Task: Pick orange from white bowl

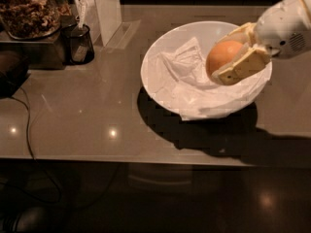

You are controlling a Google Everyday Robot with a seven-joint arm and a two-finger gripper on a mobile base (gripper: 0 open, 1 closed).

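Orange [224,56] clamped across its middle by the pincer [222,58], pads closed on both sides. It hangs over the right half of the white bowl [146,72], apparently clear of the crumpled paper [184,79]. Smooth, round, firm, fairly light: likely to roll off flat pads unless gripped at the widest part. Bowl rim is close below; open counter [82,110] lies left and front, and the nut jar [26,8] is well apart.

Over the white bowl [156,57], the gripper [224,57] is covering the right side of the orange [219,52]; its arm [286,25] is running off the right edge.
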